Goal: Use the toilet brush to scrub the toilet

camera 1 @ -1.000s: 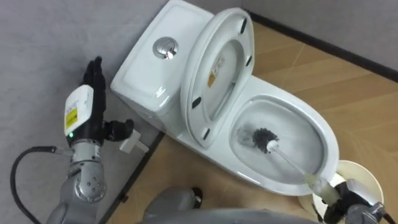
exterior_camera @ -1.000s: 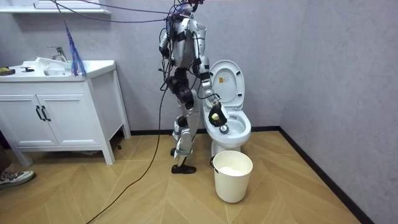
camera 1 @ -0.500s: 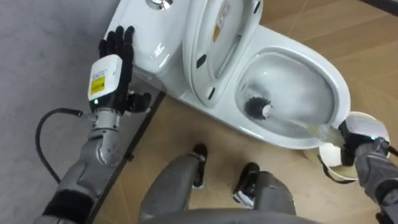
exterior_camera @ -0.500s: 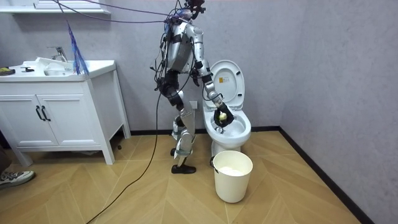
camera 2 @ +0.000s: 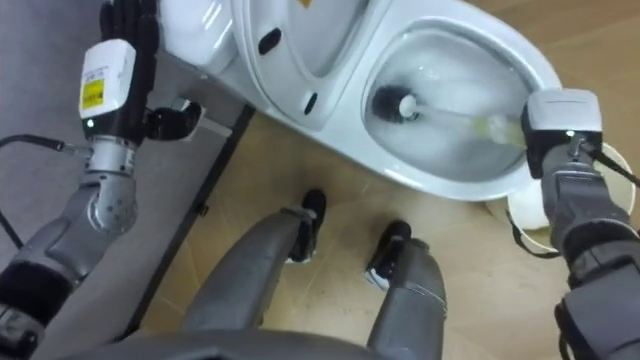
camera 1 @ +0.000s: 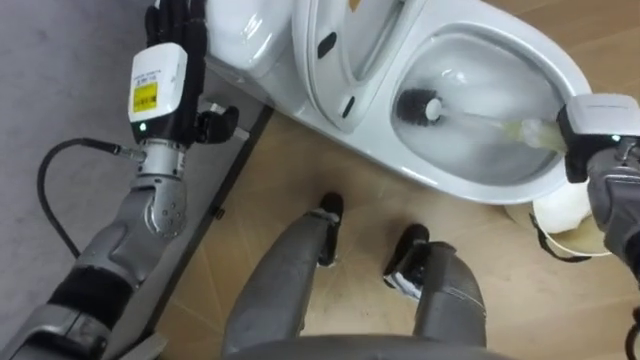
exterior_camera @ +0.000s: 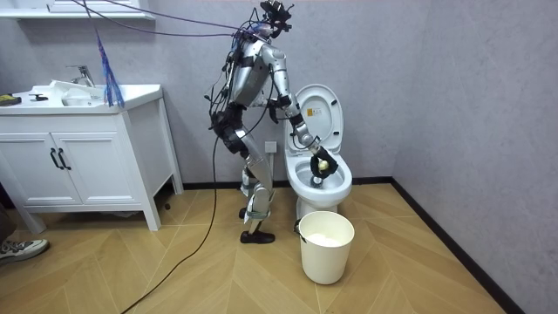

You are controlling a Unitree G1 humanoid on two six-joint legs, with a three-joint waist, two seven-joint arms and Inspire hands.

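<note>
The white toilet [camera 1: 445, 183] has its seat [camera 1: 340, 55] lifted. The toilet brush has its dark head [camera 1: 418, 106] low in the wet bowl, on the side toward the tank. Its pale handle [camera 1: 510, 128] slants right to my right hand [camera 1: 592, 140], which is shut on it over the bowl's front rim. My left hand [camera 1: 172, 35] is raised beside the tank [camera 1: 240, 30] with straight fingers, holding nothing. In the room view I stand bent forward over the toilet [exterior_camera: 321, 174].
A white bucket [exterior_camera: 327, 246] stands on the wood floor just in front of the toilet, and shows under my right hand as a pale rim [camera 1: 565, 215]. The grey wall and dark baseboard [camera 1: 215, 190] run along my left. A vanity cabinet [exterior_camera: 78, 153] stands further off.
The view has tipped down as I bend further over the bowl. The right hand has moved in over the rim, pushing the brush head toward the tank side. The left hand stays raised.
</note>
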